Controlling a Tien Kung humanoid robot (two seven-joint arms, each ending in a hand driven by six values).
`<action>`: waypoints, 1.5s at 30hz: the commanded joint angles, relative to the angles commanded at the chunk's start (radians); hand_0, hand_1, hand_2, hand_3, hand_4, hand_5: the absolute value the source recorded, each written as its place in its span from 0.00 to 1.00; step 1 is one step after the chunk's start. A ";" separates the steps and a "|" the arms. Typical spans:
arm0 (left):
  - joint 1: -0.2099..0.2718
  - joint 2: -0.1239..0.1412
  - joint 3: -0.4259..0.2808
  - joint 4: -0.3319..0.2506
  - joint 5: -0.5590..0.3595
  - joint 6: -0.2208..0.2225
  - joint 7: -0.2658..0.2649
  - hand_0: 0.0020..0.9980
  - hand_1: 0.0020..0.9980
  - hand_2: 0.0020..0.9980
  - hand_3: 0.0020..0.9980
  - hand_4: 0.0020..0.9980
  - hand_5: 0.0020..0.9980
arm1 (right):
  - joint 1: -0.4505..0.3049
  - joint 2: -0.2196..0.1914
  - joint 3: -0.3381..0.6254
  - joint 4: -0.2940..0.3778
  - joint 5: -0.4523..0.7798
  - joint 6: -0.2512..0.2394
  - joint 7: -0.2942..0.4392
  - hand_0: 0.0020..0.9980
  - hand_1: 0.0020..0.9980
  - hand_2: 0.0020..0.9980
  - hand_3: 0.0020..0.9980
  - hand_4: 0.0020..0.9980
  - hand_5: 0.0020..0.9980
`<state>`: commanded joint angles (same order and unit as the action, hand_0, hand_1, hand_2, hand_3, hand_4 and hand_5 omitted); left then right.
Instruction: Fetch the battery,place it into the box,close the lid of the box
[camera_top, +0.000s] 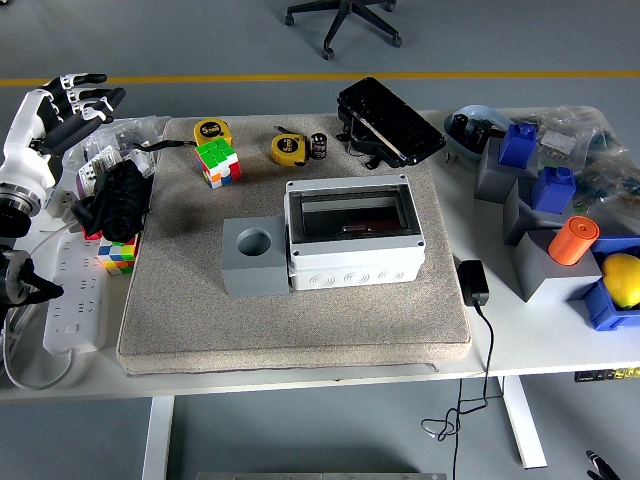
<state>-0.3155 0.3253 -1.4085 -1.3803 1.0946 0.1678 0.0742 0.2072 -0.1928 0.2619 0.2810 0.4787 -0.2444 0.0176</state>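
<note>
Left hand (55, 110) is showing white shell, black finger segments, black fingertips; black joint housings below it.

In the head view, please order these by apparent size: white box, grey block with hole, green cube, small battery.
1. White box
2. Grey block
3. Green cube
4. Battery
</note>
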 joint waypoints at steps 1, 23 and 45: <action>0.002 0.001 -0.001 0.001 0.000 0.000 0.000 0.54 0.62 0.59 0.63 0.93 0.33 | 0.000 0.001 0.000 0.000 -0.001 0.000 0.001 0.66 0.64 0.65 0.54 0.88 0.45; -0.021 0.000 0.023 0.012 -0.004 -0.002 0.004 0.54 0.61 0.59 0.63 0.93 0.33 | 0.011 0.001 -0.002 0.005 -0.007 0.014 0.001 0.66 0.64 0.65 0.54 0.88 0.45; -0.024 -0.009 0.104 0.016 -0.017 -0.007 0.008 0.54 0.61 0.59 0.63 0.93 0.32 | -0.015 0.005 0.004 0.003 -0.010 0.022 0.006 0.66 0.64 0.65 0.54 0.88 0.45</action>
<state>-0.3396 0.3161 -1.3044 -1.3641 1.0778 0.1606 0.0820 0.1918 -0.1876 0.2657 0.2838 0.4691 -0.2225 0.0232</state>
